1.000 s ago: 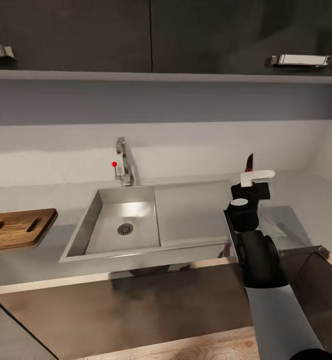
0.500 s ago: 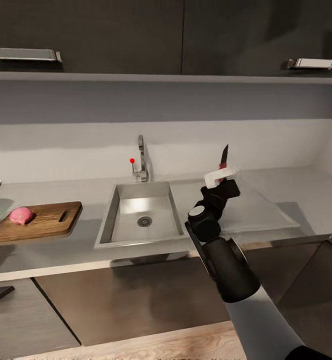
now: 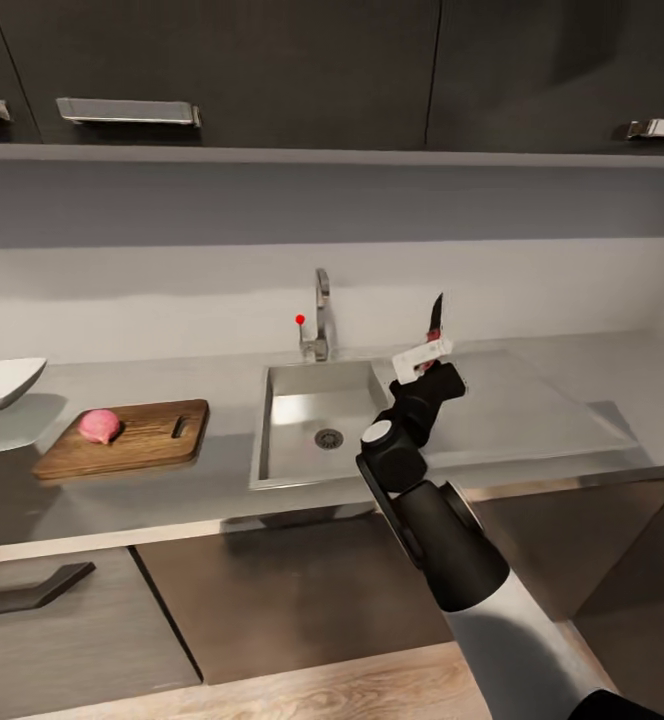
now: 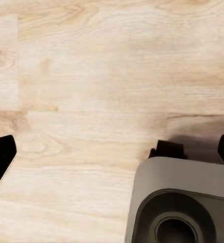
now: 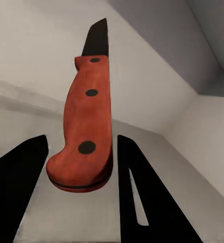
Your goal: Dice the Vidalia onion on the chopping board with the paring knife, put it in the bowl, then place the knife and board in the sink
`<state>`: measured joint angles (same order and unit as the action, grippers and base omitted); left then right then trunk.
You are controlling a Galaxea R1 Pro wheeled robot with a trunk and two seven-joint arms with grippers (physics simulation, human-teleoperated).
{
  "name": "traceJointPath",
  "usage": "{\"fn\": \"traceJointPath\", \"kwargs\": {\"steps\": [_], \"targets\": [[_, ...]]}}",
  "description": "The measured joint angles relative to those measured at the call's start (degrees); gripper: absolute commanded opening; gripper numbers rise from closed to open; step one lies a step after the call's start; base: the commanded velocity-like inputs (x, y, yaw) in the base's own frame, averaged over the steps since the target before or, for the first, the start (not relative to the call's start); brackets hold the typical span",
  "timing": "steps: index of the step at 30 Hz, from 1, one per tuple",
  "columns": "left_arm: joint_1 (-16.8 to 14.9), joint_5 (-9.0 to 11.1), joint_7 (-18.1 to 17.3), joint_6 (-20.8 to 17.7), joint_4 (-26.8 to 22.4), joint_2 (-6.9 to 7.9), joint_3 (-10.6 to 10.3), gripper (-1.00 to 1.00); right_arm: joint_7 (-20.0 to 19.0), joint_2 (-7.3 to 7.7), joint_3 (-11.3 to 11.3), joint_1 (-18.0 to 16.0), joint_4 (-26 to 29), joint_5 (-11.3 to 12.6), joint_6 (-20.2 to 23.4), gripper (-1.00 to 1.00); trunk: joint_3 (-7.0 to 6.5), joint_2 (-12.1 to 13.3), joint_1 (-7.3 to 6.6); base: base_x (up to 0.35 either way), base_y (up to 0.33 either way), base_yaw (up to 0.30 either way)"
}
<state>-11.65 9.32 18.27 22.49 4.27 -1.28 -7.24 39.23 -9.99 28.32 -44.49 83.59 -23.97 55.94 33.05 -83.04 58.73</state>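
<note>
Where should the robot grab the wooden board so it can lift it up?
Probably by the end with the slot hole, the end nearest the sink. The chopping board lies flat on the countertop, and that end is bare, while the pink onion sits at the other. Fingers coming from the sink side could pinch that edge.

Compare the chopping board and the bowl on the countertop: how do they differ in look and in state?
The chopping board is dark brown wood, flat, with a slot hole; the bowl is white with raised sides. The chopping board carries a pink onion; nothing shows in the bowl, though the frame cuts it. Both rest on the countertop, left of the sink.
</note>
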Motion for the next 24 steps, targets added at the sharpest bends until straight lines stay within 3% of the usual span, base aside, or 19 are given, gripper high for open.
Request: {"fn": "traceJointPath", "kwargs": {"steps": [5,8,12,24], "targets": [[0.02,0.40,0.00,0.00,0.02,0.00,0.00,1.00,0.09,0.00,0.73,0.01,-0.43,-0.14,0.02,-1.00,0.00,0.00,0.00,0.000,0.315,0.000],[0.01,0.48,0.00,0.00,0.05,0.00,0.00,1.00,0.14,0.00,2.67,0.00,-0.43,-0.21,0.01,-1.00,0.00,0.00,0.00,0.000,0.315,0.000],[0.02,0.51,0.00,0.00,0.03,0.00,0.00,1.00,0.18,0.00,3.62,0.00,-0.43,-0.23,0.03,-1.00,0.01,0.00,0.00,0.000,0.315,0.027],[0.03,0.52,0.00,0.00,0.01,0.00,0.00,1.00,1.93,-0.01,3.78,-0.01,-0.53,-0.04,-0.11,-1.00,0.67,0.00,0.00,0.000,0.315,0.205]]}}
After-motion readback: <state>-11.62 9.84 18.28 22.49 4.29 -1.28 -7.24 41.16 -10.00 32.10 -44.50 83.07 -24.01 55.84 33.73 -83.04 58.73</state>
